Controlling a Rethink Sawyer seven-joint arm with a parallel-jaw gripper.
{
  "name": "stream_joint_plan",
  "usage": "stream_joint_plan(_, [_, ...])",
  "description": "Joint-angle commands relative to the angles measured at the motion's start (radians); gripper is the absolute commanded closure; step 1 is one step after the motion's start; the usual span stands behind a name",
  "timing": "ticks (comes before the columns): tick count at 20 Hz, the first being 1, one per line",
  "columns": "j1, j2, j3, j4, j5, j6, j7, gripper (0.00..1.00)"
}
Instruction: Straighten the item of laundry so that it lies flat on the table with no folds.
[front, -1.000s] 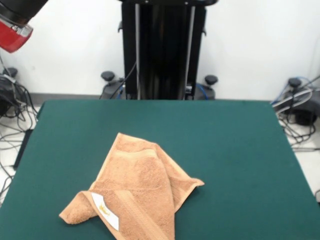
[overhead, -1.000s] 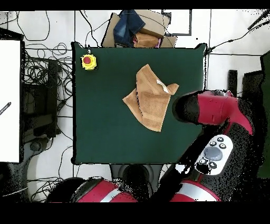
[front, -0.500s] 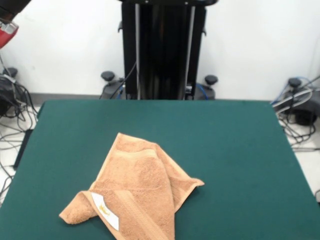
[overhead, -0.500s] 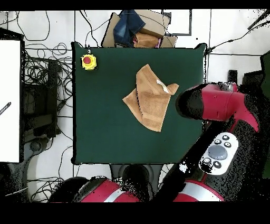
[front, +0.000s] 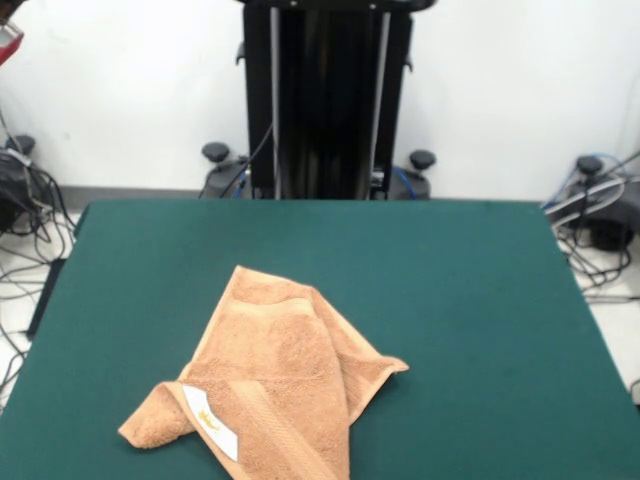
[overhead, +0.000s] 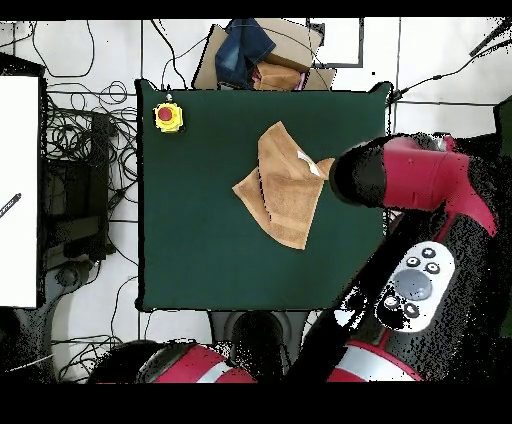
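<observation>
Front view: towel (front: 262, 385) down on the green counter (front: 460, 300), near the front edge and a bit left of the middle. Still crumpled, with one flap folded over the top. White label (front: 212, 421) showing near the low left corner, beside the woven band. One point sticking out to the right, one rounded lump at the low left. Only a tiny red bit of the arm at the top left corner. No pincer to be seen here.

Overhead view: towel (overhead: 283, 183) in the upper middle of the counter (overhead: 200, 250), folded into a rough pointed shape. Red arm (overhead: 420, 187) reaching in from the right side, its dark round end just beside the towel's right corner. Pincer hidden under the arm, so cannot tell if wide or narrow. Yellow box with a red button (overhead: 167, 117) well apart, at a far corner.

Step in hand, likely: moving up and away from the towel, no grab yet. Next: move the arm on out of the front view, leaving the towel untouched.
</observation>
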Motion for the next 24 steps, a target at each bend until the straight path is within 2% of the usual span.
stream_joint_plan(1, [-0.057,-0.023,0.261,0.046,0.113,0.175,-0.014,1.00])
stream_joint_plan(2, [-0.060,-0.021,0.264,0.048,0.123,0.181,-0.004,1.00])
stream_joint_plan(6, [-0.132,-0.055,0.374,0.098,0.171,0.204,-0.080,1.00])
stream_joint_plan(13, [-0.211,-0.090,0.496,0.140,0.197,0.239,-0.147,1.00])
stream_joint_plan(20, [-0.324,-0.118,0.665,0.212,0.244,0.276,-0.207,1.00])
stream_joint_plan(24, [-0.403,-0.132,0.779,0.269,0.266,0.256,-0.247,1.00])
